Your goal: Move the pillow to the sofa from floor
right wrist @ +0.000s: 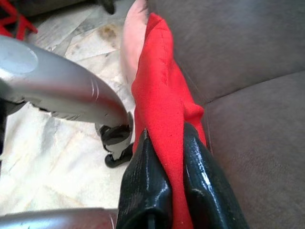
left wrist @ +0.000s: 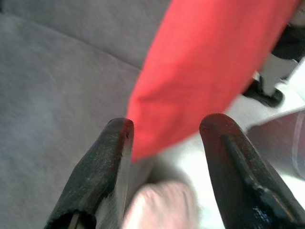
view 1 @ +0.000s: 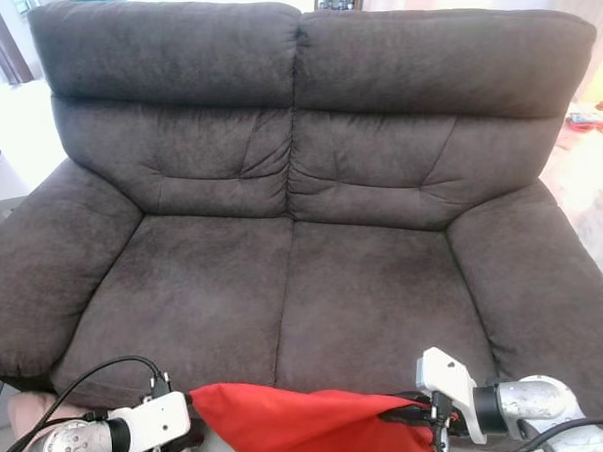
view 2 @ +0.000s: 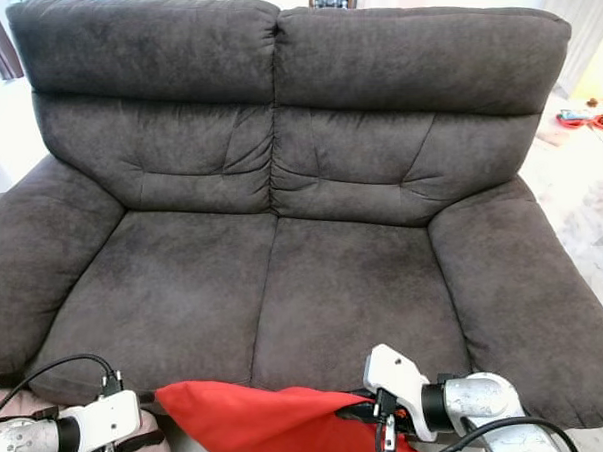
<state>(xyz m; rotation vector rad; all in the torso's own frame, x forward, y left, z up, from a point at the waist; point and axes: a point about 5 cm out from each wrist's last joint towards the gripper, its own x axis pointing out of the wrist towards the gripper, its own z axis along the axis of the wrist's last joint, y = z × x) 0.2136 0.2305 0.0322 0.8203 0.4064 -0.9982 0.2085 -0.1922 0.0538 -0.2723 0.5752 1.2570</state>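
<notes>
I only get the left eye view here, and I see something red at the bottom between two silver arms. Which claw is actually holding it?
Observer: The right claw is. Its wrist view shows both black fingers pinched shut on the edge of the red pillow.
Operator: And the left one?
Observer: The left claw is open. Its fingers stand apart with the pillow's corner just past the tips, not gripped.
Operator: Is the pillow on the sofa yet?
Observer: Not on the seat. It hangs along the front edge of the sofa, with pale tiled floor on its other side.
Operator: Anything else down there?
Observer: A pink cushion lies on the floor just beyond the pillow.
</notes>
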